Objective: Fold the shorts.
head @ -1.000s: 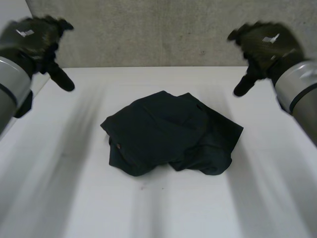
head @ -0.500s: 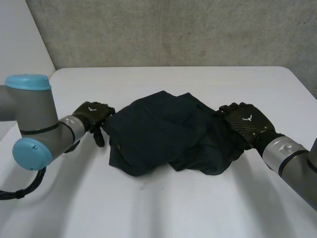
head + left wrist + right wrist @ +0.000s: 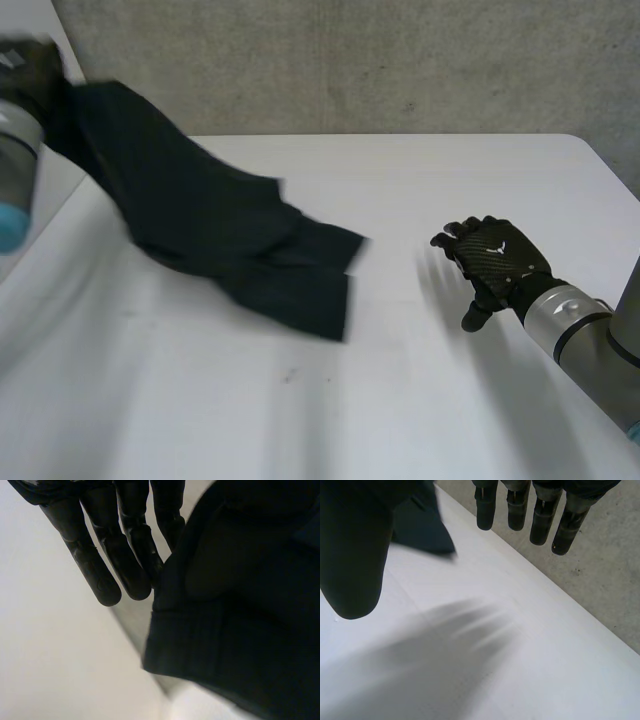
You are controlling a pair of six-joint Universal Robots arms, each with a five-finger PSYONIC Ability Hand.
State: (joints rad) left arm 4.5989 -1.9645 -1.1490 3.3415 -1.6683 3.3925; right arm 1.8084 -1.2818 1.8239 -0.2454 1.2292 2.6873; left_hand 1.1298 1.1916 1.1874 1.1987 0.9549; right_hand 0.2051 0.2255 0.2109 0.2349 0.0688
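The dark shorts [image 3: 220, 230] hang stretched from my raised left hand [image 3: 25, 70] at the table's far left corner, and their low end trails near the table's middle. In the left wrist view the fingers [image 3: 120, 555] lie straight along the waistband edge of the shorts [image 3: 240, 630], pinching the cloth. My right hand [image 3: 495, 262] hovers over the table to the right of the shorts, open and apart from them. In the right wrist view its fingers [image 3: 540, 510] are straight, and a tip of the shorts [image 3: 420, 530] shows beyond its thumb.
The white table [image 3: 400, 400] has a rounded far right corner. A grey concrete wall [image 3: 350, 60] stands behind it. My right forearm [image 3: 590, 340] comes in low from the near right.
The left hand has closed on the shorts' left edge and swung them up and to the far left. The right hand has come off the shorts and stays open over the bare table.
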